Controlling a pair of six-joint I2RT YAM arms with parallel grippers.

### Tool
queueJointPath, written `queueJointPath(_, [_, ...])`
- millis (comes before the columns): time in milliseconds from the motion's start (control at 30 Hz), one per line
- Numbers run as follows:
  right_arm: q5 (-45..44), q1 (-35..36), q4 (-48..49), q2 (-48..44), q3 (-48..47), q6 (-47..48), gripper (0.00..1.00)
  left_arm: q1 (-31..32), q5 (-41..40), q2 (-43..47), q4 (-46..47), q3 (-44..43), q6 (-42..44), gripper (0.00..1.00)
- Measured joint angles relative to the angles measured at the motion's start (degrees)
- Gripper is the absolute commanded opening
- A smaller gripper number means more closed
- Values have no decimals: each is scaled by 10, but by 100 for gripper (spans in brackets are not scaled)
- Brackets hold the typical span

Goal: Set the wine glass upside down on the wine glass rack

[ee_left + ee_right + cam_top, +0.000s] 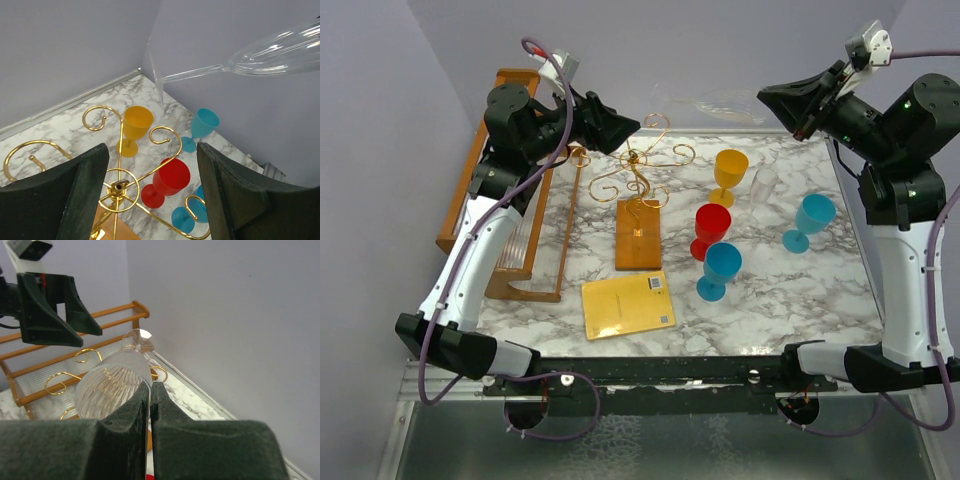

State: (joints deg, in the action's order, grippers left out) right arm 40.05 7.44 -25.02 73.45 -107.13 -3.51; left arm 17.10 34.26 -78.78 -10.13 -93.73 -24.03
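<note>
My right gripper (767, 100) is shut on the rim of a clear ribbed wine glass (725, 104), holding it on its side in the air at the back of the table. In the right wrist view the jaws (150, 390) pinch the bowl's wall (112, 382), foot pointing away. The gold wire wine glass rack (640, 172) stands on its brown wooden base (639, 240) at centre. My left gripper (628, 128) is open and empty just above the rack's left side. The left wrist view shows the rack's top (120, 187) between the open fingers (227, 195) and the glass (280, 50) high at right.
Yellow (730, 170), red (710, 228) and two blue (722, 265) (812, 218) goblets and a small clear glass (763, 182) stand right of the rack. A yellow envelope (628, 305) lies in front. A large wooden frame (525, 245) stands along the left.
</note>
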Motion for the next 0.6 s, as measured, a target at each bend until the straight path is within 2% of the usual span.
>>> queueJointPath(367, [49,0,66,-3,57,-62,1,18,39,-33,56,0,-54,44])
queueJointPath(600, [67,0,82,-7,65,-73,1,19,41,-37,67,0,-70,39])
